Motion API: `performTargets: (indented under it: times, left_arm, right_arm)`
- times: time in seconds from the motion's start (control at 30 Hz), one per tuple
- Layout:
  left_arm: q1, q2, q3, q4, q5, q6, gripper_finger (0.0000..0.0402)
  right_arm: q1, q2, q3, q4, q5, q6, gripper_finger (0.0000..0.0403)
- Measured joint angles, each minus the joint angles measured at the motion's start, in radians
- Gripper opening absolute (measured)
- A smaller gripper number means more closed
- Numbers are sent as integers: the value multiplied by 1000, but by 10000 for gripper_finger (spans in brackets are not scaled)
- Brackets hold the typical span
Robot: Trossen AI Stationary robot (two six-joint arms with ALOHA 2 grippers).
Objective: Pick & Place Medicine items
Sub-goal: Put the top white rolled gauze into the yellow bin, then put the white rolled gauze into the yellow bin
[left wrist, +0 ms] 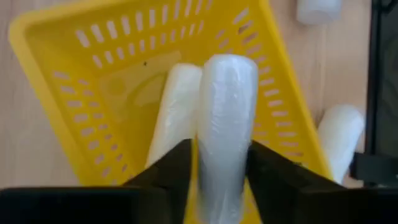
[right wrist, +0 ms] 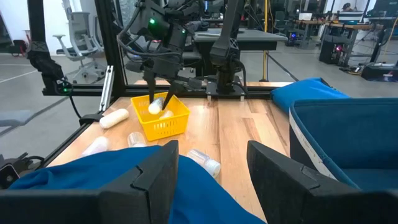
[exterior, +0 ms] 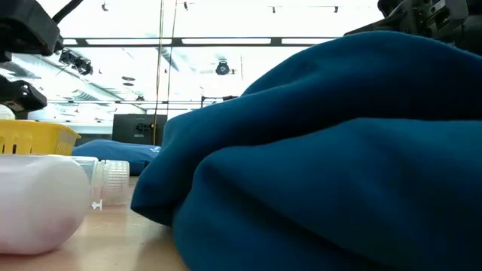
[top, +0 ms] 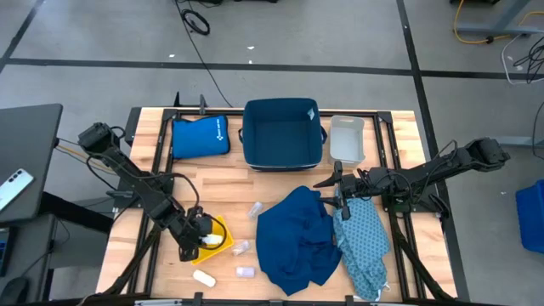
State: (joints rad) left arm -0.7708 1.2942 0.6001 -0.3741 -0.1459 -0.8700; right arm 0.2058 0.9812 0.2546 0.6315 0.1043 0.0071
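- We have the left gripper (top: 206,240) over the yellow tray (top: 223,229) at the near-left part of the bench (top: 280,183); its jaws are clamped on a white oblong pack (left wrist: 225,118).
- Left wrist view: the held pack runs lengthwise straight out from between the jaws, pointing into the tray. A second white pack (left wrist: 175,115) already lies in the tray, just beside and roughly parallel to the held one.
- Key relation for the coming move — the tray floor is directly beyond the held pack, so we judge release needs only a short lowering, no sideways shift.
- Still on the bench outside the tray: a pack (top: 204,277) nearer the front edge, a small bottle (top: 246,272), another (top: 240,248) just beside the tray, and a clear bottle (top: 255,211) near the blue cloth (top: 296,242). All lie closer to the left arm.
- Right gripper (top: 338,189) waits over the cloth — jaws spread apart, holding nothing.
- Blue bin (top: 282,134), blue pouch (top: 200,136) and white container (top: 347,138) sit along the far edge.
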Motion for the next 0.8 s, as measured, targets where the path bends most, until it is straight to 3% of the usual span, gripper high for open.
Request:
performTargets:
  times: [0.13,0.27,0.8]
  left_arm:
    - [-1,0,14,-5,-13,2,222]
    - [-1,0,14,-20,-13,6,249]
    - [-36,-1,147,-31,-19,49,225]
  right_arm:
    - [0,0,0,0,0,0,199]
    - [0,0,0,0,0,-1,199]
    - [0,0,0,0,8,-3,199]
